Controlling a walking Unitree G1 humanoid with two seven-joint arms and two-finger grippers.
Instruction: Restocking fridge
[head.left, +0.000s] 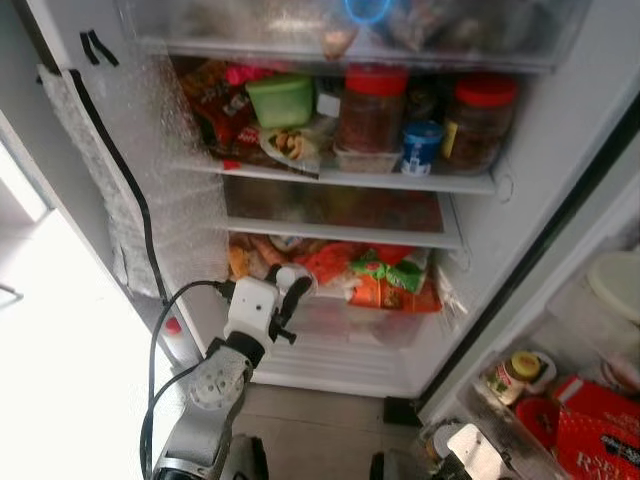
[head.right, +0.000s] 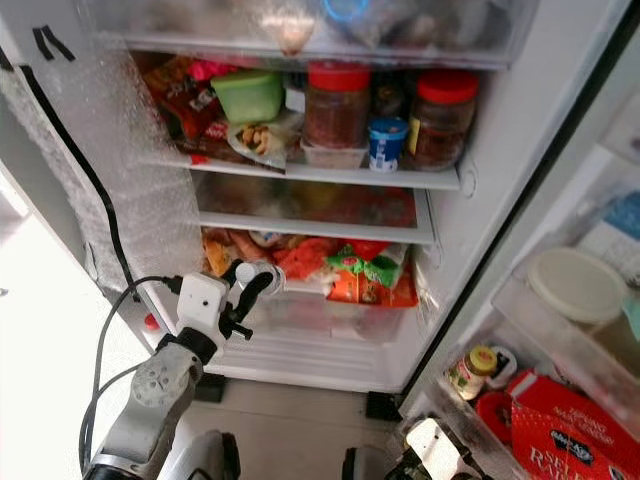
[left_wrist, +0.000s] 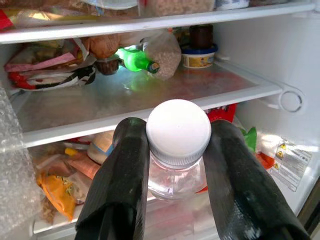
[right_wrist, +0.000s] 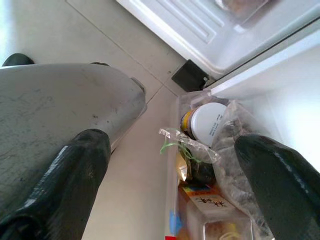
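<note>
Bubble wrap (head.left: 150, 150) covers the fridge's inner left wall at the upper left of the head views, a black cable running down over it. Low and left of centre, the left gripper (head.left: 290, 290) reaches toward the bottom compartment, its two black fingers (left_wrist: 125, 175) clamped on a clear bottle with a white cap (left_wrist: 178, 131); the bottle's lower body is cut off by the fingers in the wrist view, and in the head views only its white cap end shows. Just behind it, crumpled orange and green packets (head.left: 385, 275) fill the lowest compartment, their labels too small to read. At upper centre, a green tub (head.left: 281, 100), two red-lidded jars (head.left: 375, 105) and a small blue-lidded cup (head.left: 421, 145) crowd one shelf; the drawer above is frosted and its contents are blurred. At the lower right, the door rack (head.right: 560, 330) holds a yellow-lidded jar (head.right: 472, 372) and a red carton (head.right: 570, 440) cut by the frame edge. The right gripper (right_wrist: 170, 185) hangs near the floor beside that rack, fingers wide apart, over what may be a bagged white-lidded jar (right_wrist: 207, 122).
</note>
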